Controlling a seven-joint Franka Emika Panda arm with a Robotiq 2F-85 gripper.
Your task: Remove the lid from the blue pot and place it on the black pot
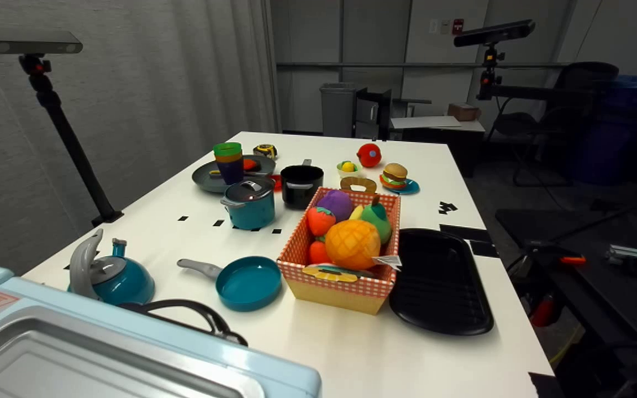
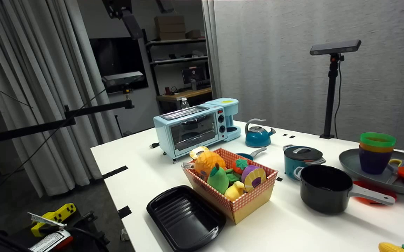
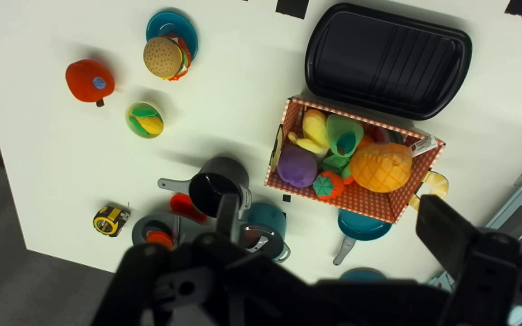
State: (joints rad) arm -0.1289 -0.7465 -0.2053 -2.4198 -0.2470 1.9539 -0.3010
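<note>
We see hand (image 3: 332, 215) spread wide apart over bench (image 3: 229, 81) in wrist view, w/ lid (image 2: 302, 153) on blue pot (image 1: 255, 214) & open-topped black pot (image 2: 322, 194) just beside it, nr red-checked fruit basket (image 1: 332, 294).
</note>
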